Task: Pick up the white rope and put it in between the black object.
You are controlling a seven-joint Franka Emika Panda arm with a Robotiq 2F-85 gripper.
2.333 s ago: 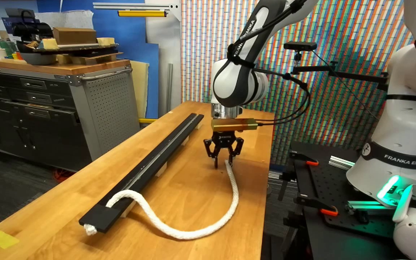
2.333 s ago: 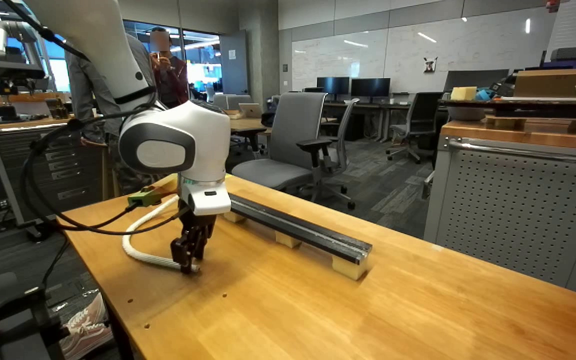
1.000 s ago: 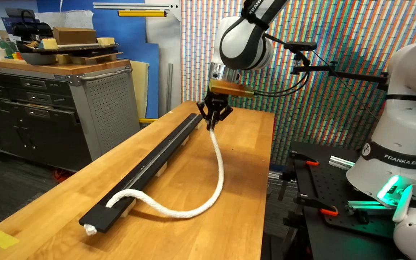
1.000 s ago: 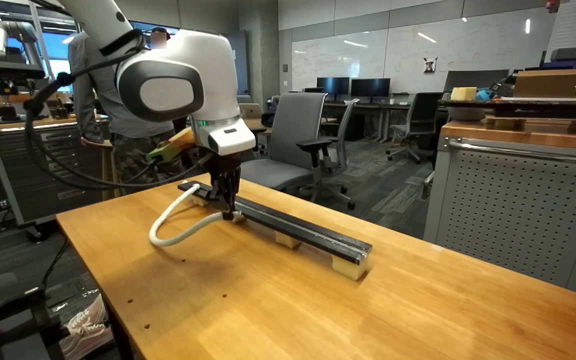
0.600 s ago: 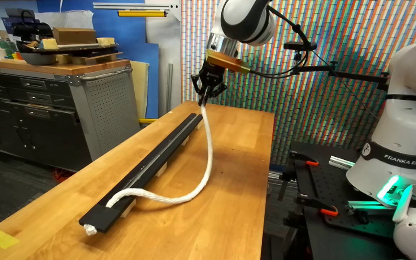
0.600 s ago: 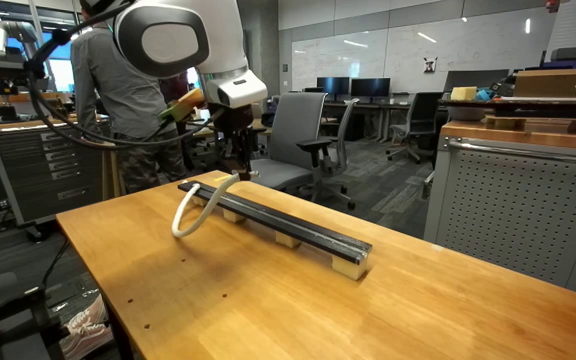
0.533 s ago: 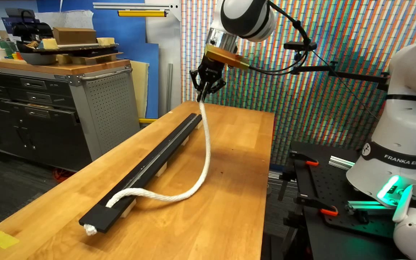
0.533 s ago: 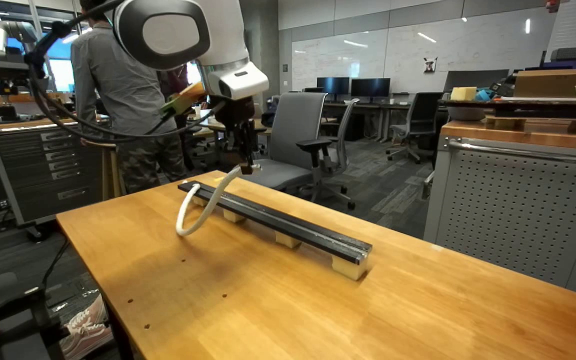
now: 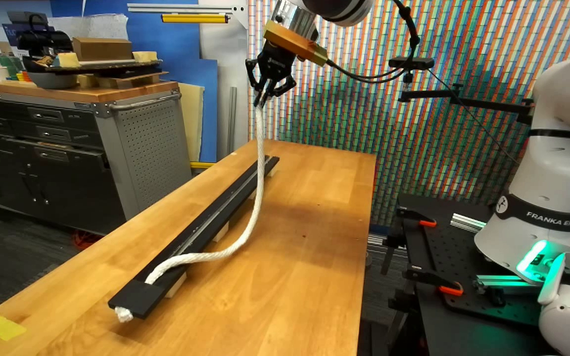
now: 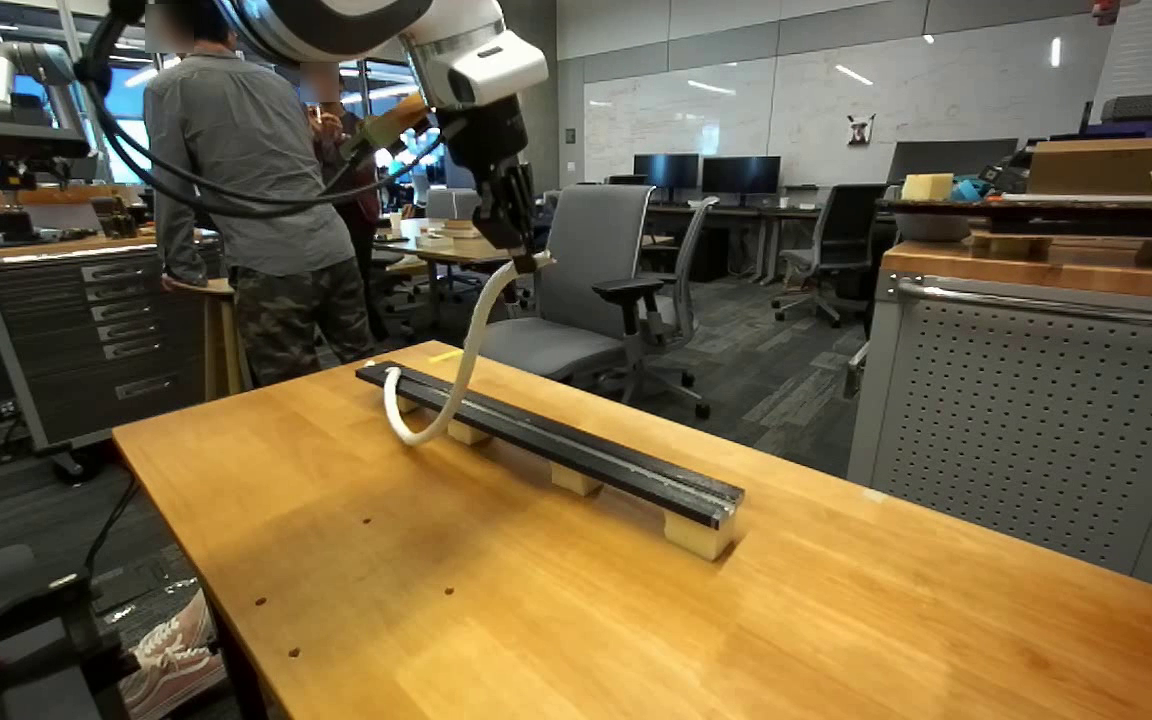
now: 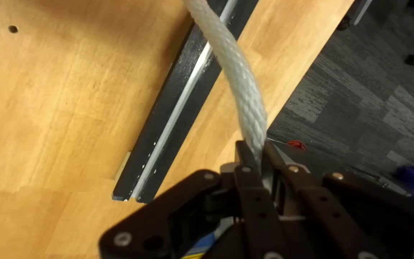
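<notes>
The white rope (image 9: 259,148) hangs from my gripper (image 9: 261,101) in a long curve. Its near end passes under a black plate at one end of the black bar, and a frayed tip sticks out beyond. The rope also shows in an exterior view (image 10: 471,350) and in the wrist view (image 11: 241,79). The long grooved black bar (image 9: 218,222) lies along the table; it shows in the wrist view (image 11: 162,118) too. My gripper, also in an exterior view (image 10: 533,260) and the wrist view (image 11: 255,147), is shut on the rope near its free end, high above the table.
The bar rests on several pale blocks (image 10: 701,535) on the wooden table (image 10: 536,620). A grey chair (image 10: 601,250) stands beyond the table's edge, and a person (image 10: 251,170) stands behind. A tool cabinet (image 9: 151,153) stands beside the table.
The fingers were apart at the rope's free end on the table; they have shut on it. My gripper has risen and moved toward the bar, pulling more rope off the table.
</notes>
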